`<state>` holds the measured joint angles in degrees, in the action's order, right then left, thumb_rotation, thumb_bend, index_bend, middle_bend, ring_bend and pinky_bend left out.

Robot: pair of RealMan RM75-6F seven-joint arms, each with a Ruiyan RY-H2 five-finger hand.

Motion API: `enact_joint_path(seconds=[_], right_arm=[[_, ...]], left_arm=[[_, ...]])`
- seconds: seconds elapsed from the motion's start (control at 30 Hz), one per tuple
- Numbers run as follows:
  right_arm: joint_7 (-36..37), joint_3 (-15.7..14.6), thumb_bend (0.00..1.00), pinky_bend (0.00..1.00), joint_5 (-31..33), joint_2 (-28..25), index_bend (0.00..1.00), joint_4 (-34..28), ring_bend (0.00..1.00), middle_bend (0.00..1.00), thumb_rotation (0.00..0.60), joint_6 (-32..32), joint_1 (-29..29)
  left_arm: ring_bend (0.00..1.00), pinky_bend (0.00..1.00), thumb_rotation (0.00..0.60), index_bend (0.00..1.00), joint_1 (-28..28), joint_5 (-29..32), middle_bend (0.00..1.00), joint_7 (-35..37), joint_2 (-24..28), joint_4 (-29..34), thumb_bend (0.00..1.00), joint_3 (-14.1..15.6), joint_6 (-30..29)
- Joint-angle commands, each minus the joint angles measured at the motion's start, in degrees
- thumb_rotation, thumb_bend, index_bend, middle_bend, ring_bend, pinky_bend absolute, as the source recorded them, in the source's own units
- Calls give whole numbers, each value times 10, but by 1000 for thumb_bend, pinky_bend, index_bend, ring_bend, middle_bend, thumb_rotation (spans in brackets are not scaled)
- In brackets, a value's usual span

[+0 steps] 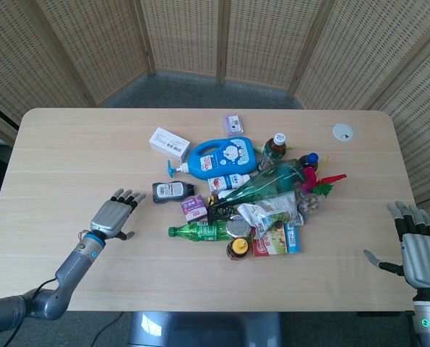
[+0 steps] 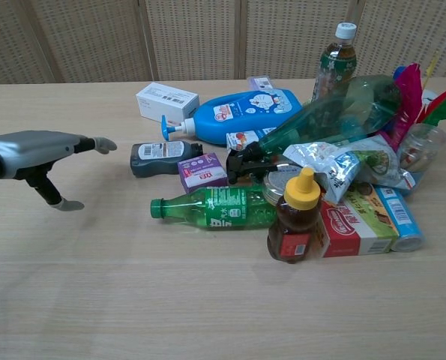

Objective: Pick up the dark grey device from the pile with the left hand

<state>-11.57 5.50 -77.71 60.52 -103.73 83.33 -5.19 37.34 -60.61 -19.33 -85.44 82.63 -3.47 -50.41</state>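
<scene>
Head view had the left hand flat above the table, fingers spread and empty, with the dark grey device lying on its side at about two o'clock from it, near but clearly apart. The device sat at the nine o'clock edge of the pile, just beside the small purple box, with the blue pump bottle at its one o'clock and the green bottle stretched out at its five o'clock. From the chest view, the left hand reached in level from nine o'clock, fingertips pointing at the device without touching it, thumb hanging down. Way over at the table's four o'clock corner, the right hand stood upright, fingers apart, holding nothing.
</scene>
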Motion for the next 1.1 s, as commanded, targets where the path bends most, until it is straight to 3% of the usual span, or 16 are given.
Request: enact_joint_path(seconds=[0.03,0.43,1.1], right_arm=[[1,0,188,0,-1,1,0,1,0,0,444,-1,-1],[10,1,188,0,6,-9,0,2,0,0,441,10,11],[-11,3,187,0,20,-13,0,-12,0,0,439,18,20]], left_arm=[[0,0,600,0,-13,-30,85,32,-4,-11,299,-2,-20],[0,0,600,0,19,-29,1,31,-51,-55,297,-33,-3],[3,0,600,0,97,32,30,85,-134,-180,287,-88,108]])
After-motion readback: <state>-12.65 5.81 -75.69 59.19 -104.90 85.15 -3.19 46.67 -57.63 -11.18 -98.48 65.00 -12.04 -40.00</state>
